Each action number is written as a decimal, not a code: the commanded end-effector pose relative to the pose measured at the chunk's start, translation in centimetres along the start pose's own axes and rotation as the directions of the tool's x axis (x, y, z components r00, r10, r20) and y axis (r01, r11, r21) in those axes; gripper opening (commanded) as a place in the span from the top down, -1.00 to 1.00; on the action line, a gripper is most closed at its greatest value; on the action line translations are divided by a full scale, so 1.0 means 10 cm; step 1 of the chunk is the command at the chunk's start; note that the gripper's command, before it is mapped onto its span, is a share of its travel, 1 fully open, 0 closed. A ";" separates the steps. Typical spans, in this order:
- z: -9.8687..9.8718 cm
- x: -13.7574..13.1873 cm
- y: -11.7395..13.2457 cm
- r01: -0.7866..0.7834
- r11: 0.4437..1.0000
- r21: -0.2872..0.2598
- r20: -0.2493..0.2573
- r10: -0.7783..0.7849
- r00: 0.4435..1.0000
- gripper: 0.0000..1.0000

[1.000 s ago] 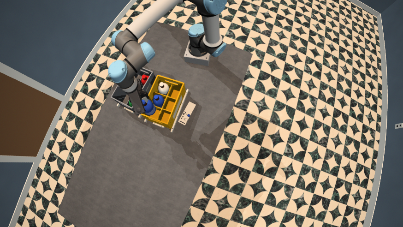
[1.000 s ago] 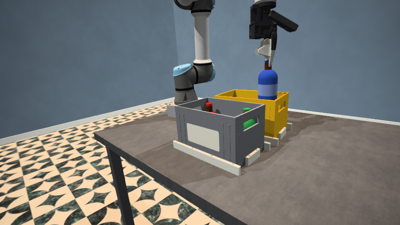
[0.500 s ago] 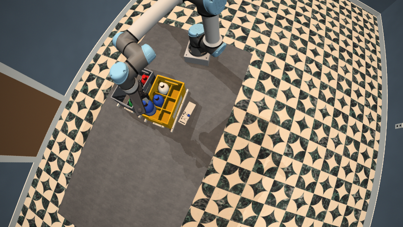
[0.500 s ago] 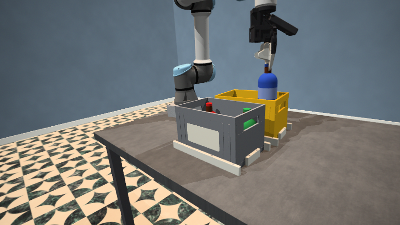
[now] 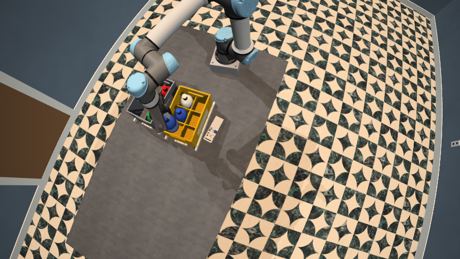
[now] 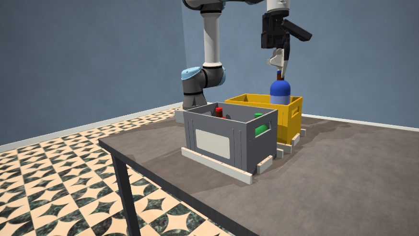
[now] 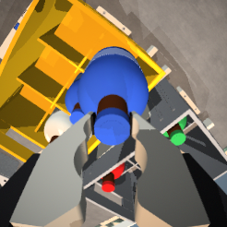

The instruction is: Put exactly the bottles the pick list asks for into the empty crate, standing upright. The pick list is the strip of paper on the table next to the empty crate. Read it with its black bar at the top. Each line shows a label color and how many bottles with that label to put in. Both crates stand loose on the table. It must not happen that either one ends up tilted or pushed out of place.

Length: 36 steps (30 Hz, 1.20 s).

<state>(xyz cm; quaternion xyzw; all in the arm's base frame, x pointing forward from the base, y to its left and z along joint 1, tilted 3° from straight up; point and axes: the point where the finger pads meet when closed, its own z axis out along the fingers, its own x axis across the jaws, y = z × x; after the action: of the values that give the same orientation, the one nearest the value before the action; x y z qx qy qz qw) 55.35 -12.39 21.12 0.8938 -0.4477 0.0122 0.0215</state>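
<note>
blue bottle in the tool's grip

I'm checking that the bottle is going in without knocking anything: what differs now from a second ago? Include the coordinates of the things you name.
The blue bottle (image 5: 170, 123) (image 6: 280, 89) (image 7: 113, 83) in the gripper (image 6: 282, 73) (image 7: 112, 113) has sunk lower into the yellow crate (image 5: 192, 142) (image 6: 263, 99) (image 7: 152, 69). Its grip at the neck looks the same. Both crates, including the gray one (image 5: 136, 117) (image 6: 215, 117) (image 7: 173, 99), look unmoved.
</note>
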 end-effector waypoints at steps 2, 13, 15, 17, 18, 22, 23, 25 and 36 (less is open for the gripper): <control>0.05 0.00 0.00 0.000 1.000 0.001 -0.002 0.000 1.000 1.00; 0.14 0.00 0.00 0.000 1.000 0.001 -0.002 0.000 1.000 1.00; 0.16 0.00 0.00 0.000 1.000 0.001 -0.002 0.000 1.000 1.00; 0.18 0.00 0.00 0.000 1.000 0.001 -0.002 0.000 1.000 1.00; 0.19 0.00 0.00 0.000 1.000 0.001 -0.002 0.000 1.000 1.00; 0.23 0.00 0.00 0.000 1.000 0.001 -0.002 0.000 1.000 1.00; 0.24 0.00 0.00 0.000 1.000 0.001 -0.002 0.000 1.000 1.00; 0.26 0.00 0.00 0.000 1.000 0.001 -0.002 0.000 1.000 1.00; 0.35 0.00 0.00 0.000 1.000 0.001 -0.002 0.000 1.000 1.00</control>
<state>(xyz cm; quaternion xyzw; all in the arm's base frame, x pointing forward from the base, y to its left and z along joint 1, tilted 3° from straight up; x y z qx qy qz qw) 55.36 -12.55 17.95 0.8938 -0.4477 0.0122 0.0215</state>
